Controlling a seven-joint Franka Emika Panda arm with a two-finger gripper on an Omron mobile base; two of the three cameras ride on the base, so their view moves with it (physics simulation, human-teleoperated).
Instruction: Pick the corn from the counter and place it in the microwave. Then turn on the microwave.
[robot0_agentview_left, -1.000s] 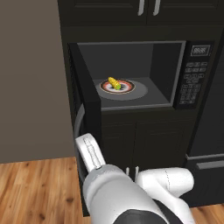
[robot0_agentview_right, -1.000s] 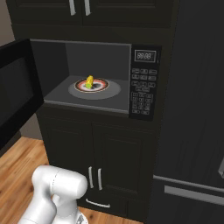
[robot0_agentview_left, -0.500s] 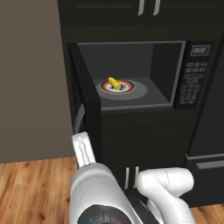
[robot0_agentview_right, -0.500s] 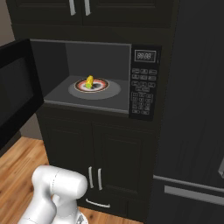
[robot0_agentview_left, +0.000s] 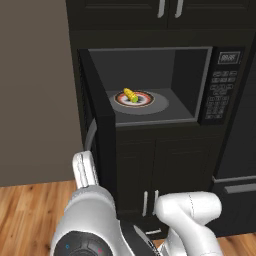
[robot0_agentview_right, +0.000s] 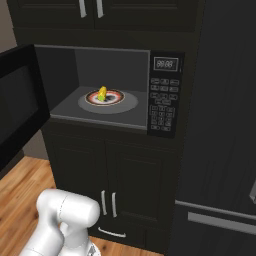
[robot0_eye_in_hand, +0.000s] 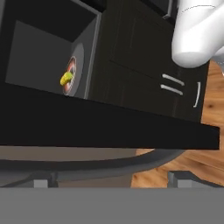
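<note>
Microwave (robot0_agentview_left: 150, 85) at the frame's upper centre stands with its door (robot0_agentview_left: 97, 130) swung open and the corn (robot0_agentview_left: 130, 95) on the turntable plate (robot0_agentview_left: 150, 102), so closing comes next, the released pincer (robot0_eye_in_hand: 109, 180) beside the door handle (robot0_eye_in_hand: 131, 164).

1. The arm (robot0_agentview_left: 95, 220) is folded low, elbow toward the camera.
2. The gripper (robot0_eye_in_hand: 111, 178) is rolled sideways.
3. Its jaws stand wide apart, nothing held; both fingertips (robot0_eye_in_hand: 41, 183) are visible.
</note>
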